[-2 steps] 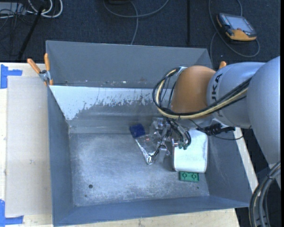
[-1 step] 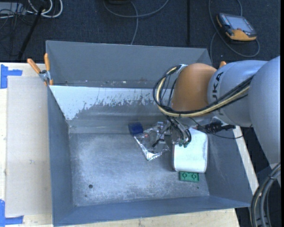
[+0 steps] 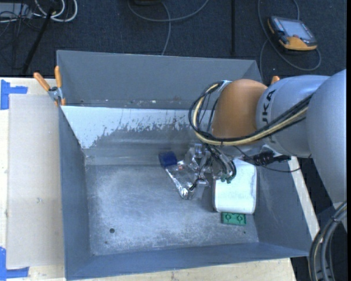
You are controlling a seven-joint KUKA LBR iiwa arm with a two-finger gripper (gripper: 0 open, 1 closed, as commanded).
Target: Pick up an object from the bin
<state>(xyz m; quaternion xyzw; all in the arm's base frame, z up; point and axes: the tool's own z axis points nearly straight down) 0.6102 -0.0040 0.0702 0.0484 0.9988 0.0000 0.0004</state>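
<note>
Camera view, as observed from my remote station. The arm point(image 3: 298, 113) enters from the right, and its orange cover point(image 3: 237, 109) and looped cables point(image 3: 200, 113) sit above the rear right of the grey bin point(image 3: 134, 233).

Dark lettering runs along the grey casing just right of the orange cover. I make out "KU"; the rest is not legible to me.

The gripper point(image 3: 196, 170) is low over the bin floor, right of centre and near the back wall. I cannot tell whether its fingers are spread or pressed together, because bright metal parts overlap there.

Directly at the gripper lies a silvery, crinkled elongated piece point(image 3: 180, 183). Its long axis runs from upper left to lower right, and the lower end is near the bin's middle. I cannot tell whether it is gripped or merely touched.

A small blue block point(image 3: 167, 158) lies just beside the silvery piece's upper end. A white rectangular box point(image 3: 237, 195) lies right of the gripper, long axis roughly front to back. A small green piece sits just in front of the box; I cannot make out what the pale marks on it are.
</note>
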